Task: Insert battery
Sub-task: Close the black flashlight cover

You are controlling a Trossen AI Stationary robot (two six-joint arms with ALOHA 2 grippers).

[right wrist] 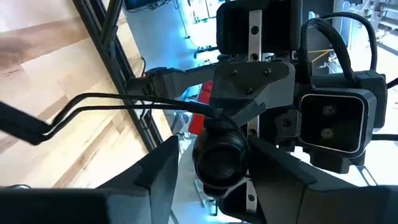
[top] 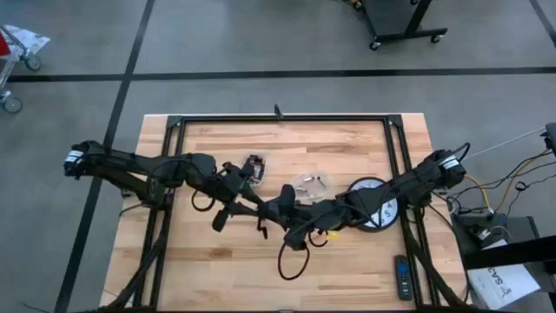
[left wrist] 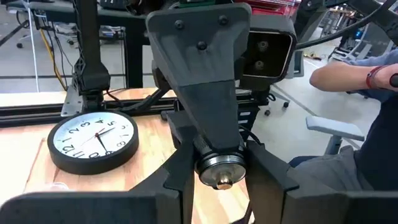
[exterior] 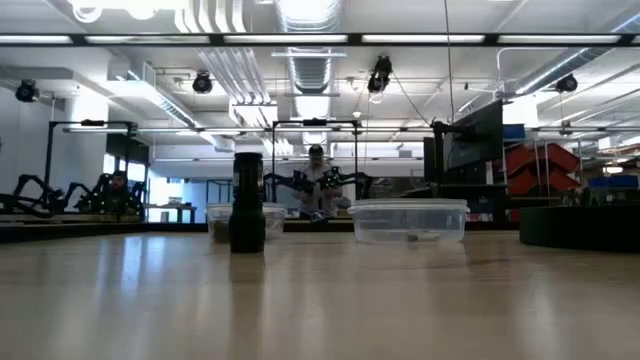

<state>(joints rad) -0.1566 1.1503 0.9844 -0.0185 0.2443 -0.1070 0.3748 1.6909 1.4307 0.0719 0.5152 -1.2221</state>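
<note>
Both grippers meet above the table's middle, my left gripper (top: 276, 209) facing my right gripper (top: 301, 223). In the left wrist view a dark cylinder (left wrist: 220, 167) with a silver ring and a brass centre sits between my left fingers. In the right wrist view a black cylinder end (right wrist: 219, 158) with a textured round face sits between my right fingers. Whether these are one piece or two, I cannot tell. The battery itself cannot be made out. Another black cylinder (exterior: 247, 200) stands upright on its end on the table. My left gripper pinches the dark cylinder between its two fingers (left wrist: 177, 177), which lie along its sides near the silver-ringed end (left wrist: 205, 163). The piece is lifted clear of the table, roughly level. My right gripper pinches the black cylinder's sides near its textured end (right wrist: 200, 163), one finger (right wrist: 163, 171) on either side. The fingers come level from the table's right, and the piece is clear of the table.
A black wall clock (top: 372, 204) lies flat under the right arm. Two clear plastic tubs (top: 310, 184) (top: 252, 169) stand behind the grippers. A remote (top: 402, 276) lies near the front right. Cables loop below the wrists (top: 291, 261). A person's arm (left wrist: 348, 74) shows beyond the table.
</note>
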